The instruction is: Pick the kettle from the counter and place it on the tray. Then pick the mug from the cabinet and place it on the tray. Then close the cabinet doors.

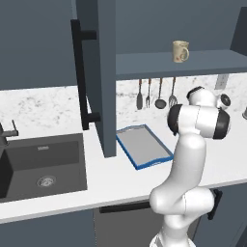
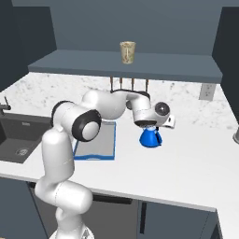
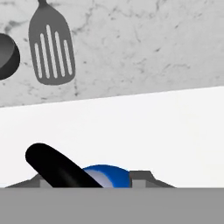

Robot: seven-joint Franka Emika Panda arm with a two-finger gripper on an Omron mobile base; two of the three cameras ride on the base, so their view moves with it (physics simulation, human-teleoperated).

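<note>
The blue kettle (image 2: 150,138) stands on the white counter (image 2: 196,154), just right of the blue-rimmed tray (image 2: 106,140). My gripper (image 2: 149,127) points down right over it. In the hand view the black handle (image 3: 57,168) and blue top (image 3: 107,175) lie between the fingertips (image 3: 141,177) of the gripper (image 3: 91,179). The fingers stand apart, the right one clear of the handle. The beige mug (image 1: 180,51) stands upright on the shelf of the open cabinet (image 1: 193,62). The left cabinet door (image 1: 103,72) is swung open above the tray (image 1: 142,147).
A dark sink (image 1: 43,164) with a faucet lies left of the tray. Several utensils (image 1: 154,94) hang on the marble wall beneath the shelf. The open door edge hangs over the tray's left side. A wall socket (image 2: 205,92) is at the right.
</note>
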